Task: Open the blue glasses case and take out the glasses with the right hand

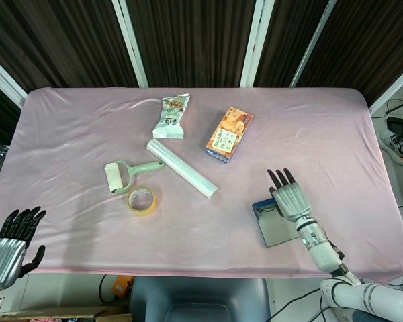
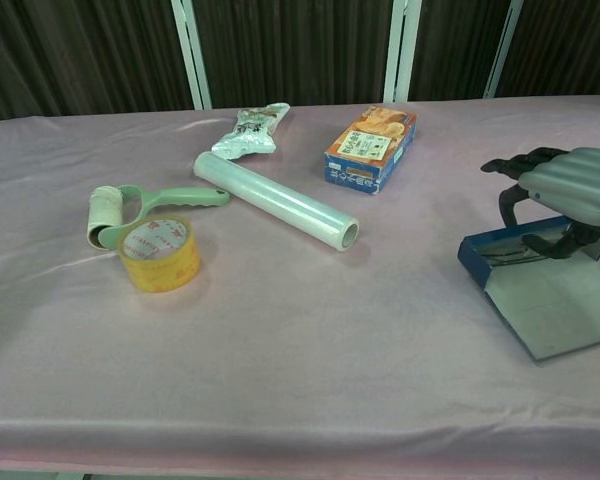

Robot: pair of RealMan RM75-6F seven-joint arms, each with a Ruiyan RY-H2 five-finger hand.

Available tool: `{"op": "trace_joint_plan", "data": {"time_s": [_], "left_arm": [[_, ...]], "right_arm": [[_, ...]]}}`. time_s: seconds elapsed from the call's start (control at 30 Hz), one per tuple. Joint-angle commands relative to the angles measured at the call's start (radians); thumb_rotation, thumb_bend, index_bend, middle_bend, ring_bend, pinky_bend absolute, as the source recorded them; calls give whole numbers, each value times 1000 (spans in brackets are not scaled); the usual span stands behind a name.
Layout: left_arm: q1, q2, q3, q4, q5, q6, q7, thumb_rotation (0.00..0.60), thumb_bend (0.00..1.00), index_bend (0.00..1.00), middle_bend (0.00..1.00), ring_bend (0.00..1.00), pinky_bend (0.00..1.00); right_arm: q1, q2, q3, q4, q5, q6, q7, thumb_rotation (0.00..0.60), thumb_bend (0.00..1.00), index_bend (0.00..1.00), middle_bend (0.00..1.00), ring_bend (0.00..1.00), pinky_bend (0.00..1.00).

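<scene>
The blue glasses case [image 1: 277, 229] lies open at the table's front right, its grey-lined lid [image 2: 555, 300] flat on the cloth toward me. My right hand [image 1: 290, 199] is over the case's blue tray [image 2: 485, 255]. Its fingers [image 2: 515, 167] curve down over the tray's far side and the thumb reaches into it. The hand hides part of the tray, and I cannot make out the glasses or whether anything is pinched. My left hand [image 1: 10, 243] is at the table's front left corner, holding nothing, with its fingers apart.
On the pink cloth to the left are a yellow tape roll [image 2: 160, 254], a green lint roller [image 2: 130, 212], a roll of clear film [image 2: 275, 200], a snack packet [image 2: 250, 130] and an orange box [image 2: 373, 147]. The table's front edge [image 1: 208, 272] is close to the case.
</scene>
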Motion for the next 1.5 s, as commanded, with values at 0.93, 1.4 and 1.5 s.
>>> {"op": "trace_joint_plan", "data": {"time_s": [0.93,1.4,1.5], "left_arm": [[2,4,3,5,8,7,-15,600,431,0,42,54,51],[1,5,4,4,12,6,-16,600,431,0,41,54,51],[0,6,4,3,12,5,-17,600,431,0,41,54,51]], "right_arm": [[-39,-90,1,78,-90,148,-177,600,596,590,36,0,0],[-52,-74,4,64,-114,186,-218,600,595,587,36,0,0],[-53,-80,3,70,-114,182,-223,600,596,586,36,0,0]]}}
